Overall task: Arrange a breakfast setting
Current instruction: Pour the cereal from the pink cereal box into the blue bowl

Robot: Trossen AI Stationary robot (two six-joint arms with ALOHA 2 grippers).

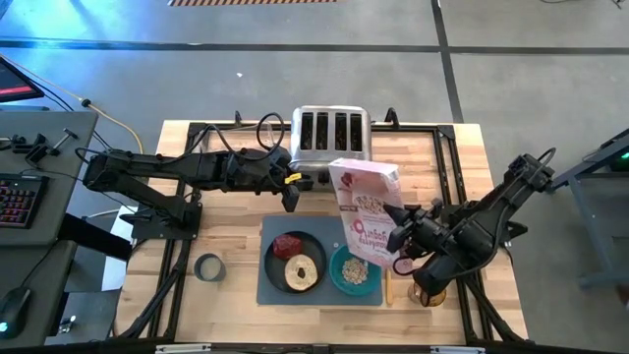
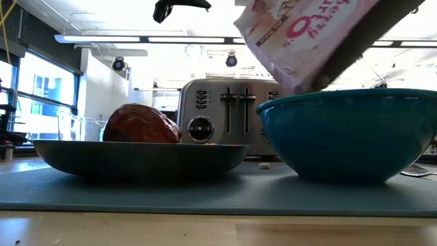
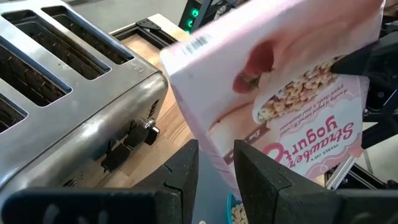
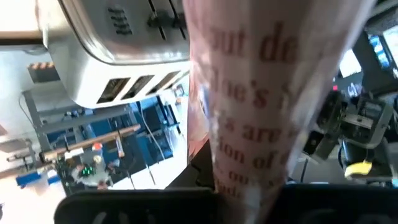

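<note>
A grey mat (image 1: 319, 295) carries a dark grey plate (image 1: 295, 260) with a dark-red lump (image 1: 287, 244) and a tan ring (image 1: 301, 273). Beside the plate, a teal bowl (image 1: 354, 271) holds beige cereal (image 1: 355, 267). A wooden-handled spoon (image 1: 387, 287) lies to the bowl's right. My right gripper (image 1: 398, 234) is shut on the pink-and-white cereal bag (image 1: 366, 208), which is tipped upside down over the bowl. My left gripper (image 1: 291, 201) hangs in front of the toaster (image 1: 331, 133). Its fingers are slightly apart with nothing between them. My right gripper pinches the cereal bag's side edge (image 1: 391, 228) between its two fingers, coming from the table's right. One finger (image 2: 355, 37) lies along the bag's side. The bag is lifted clear and tilted, with its lower end (image 2: 293, 82) just above the bowl's rim (image 2: 341, 96).
The chrome toaster (image 2: 229, 113) stands at the far edge behind the mat. A grey cup stands on the wood left of the mat. Black frame rails (image 1: 447, 157) run around the table top.
</note>
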